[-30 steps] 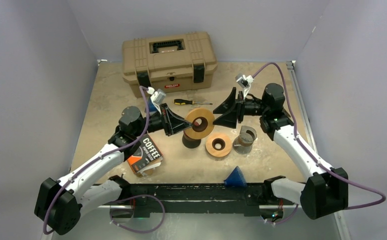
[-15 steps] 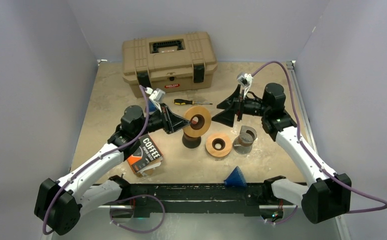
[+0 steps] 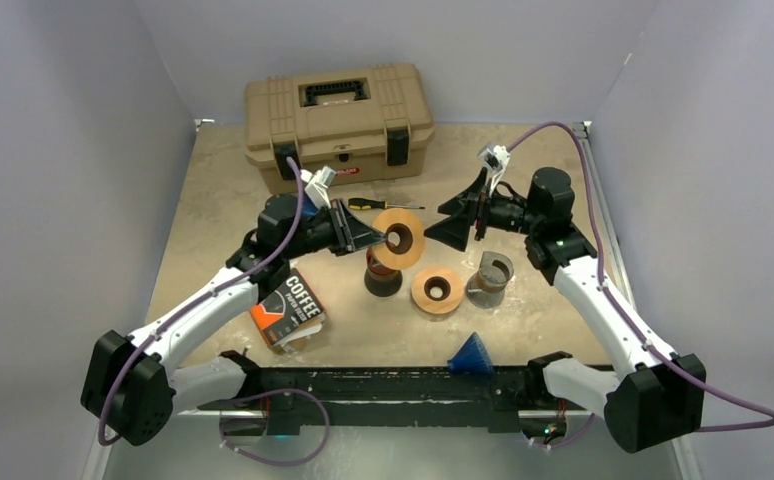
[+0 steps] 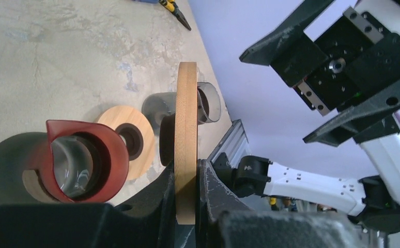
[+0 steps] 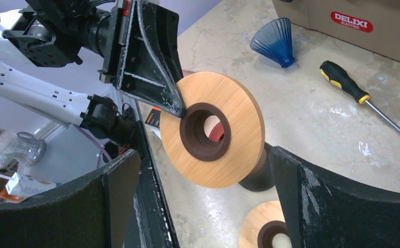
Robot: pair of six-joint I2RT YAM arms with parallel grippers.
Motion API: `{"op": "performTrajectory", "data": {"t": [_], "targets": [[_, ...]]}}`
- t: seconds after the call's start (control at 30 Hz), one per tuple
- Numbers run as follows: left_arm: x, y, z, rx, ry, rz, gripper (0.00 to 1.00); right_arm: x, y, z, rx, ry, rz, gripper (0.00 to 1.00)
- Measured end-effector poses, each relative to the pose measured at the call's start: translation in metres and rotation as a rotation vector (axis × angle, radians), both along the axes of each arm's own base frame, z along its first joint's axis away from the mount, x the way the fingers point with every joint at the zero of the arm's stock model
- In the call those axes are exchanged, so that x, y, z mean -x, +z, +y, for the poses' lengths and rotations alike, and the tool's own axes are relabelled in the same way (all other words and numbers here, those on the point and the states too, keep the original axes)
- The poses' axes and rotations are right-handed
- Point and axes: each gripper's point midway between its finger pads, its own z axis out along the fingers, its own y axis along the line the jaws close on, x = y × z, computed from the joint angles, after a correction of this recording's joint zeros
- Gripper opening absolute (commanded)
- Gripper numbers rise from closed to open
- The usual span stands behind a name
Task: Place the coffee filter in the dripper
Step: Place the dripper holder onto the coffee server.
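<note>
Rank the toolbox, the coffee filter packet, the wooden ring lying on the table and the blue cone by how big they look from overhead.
1. Toolbox, by far the largest.
2. Coffee filter packet.
3. Wooden ring lying on the table, clearly smaller than the packet.
4. Blue cone, the smallest.

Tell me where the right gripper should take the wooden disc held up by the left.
Probably the bare rim opposite the left gripper, fingers pinching across the wooden disc where it is thin, coming from the robot's right. It stands on edge, clamped at one rim spot only.
</note>
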Motion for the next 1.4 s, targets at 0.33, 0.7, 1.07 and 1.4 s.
{"op": "performTrajectory", "data": {"t": [0.33, 0.7, 1.07, 1.4], "targets": [[-0.007, -0.001, 0.009, 0.052, 0.074, 0.149, 0.0, -0.003, -0.001, -0.003, -0.015, -0.051, 0.026, 0.99], [-0.012, 0.001, 0.015, 0.072, 0.099, 0.172, 0.0, -0.006, -0.007, -0.004, -0.025, -0.089, 0.063, 0.99], [-0.014, -0.019, 0.025, 0.083, 0.122, 0.233, 0.0, -0.007, -0.007, -0.004, -0.031, -0.093, 0.07, 0.99], [-0.017, -0.038, 0.036, 0.112, 0.133, 0.264, 0.0, -0.006, -0.012, -0.004, -0.036, -0.093, 0.079, 0.99]]}}
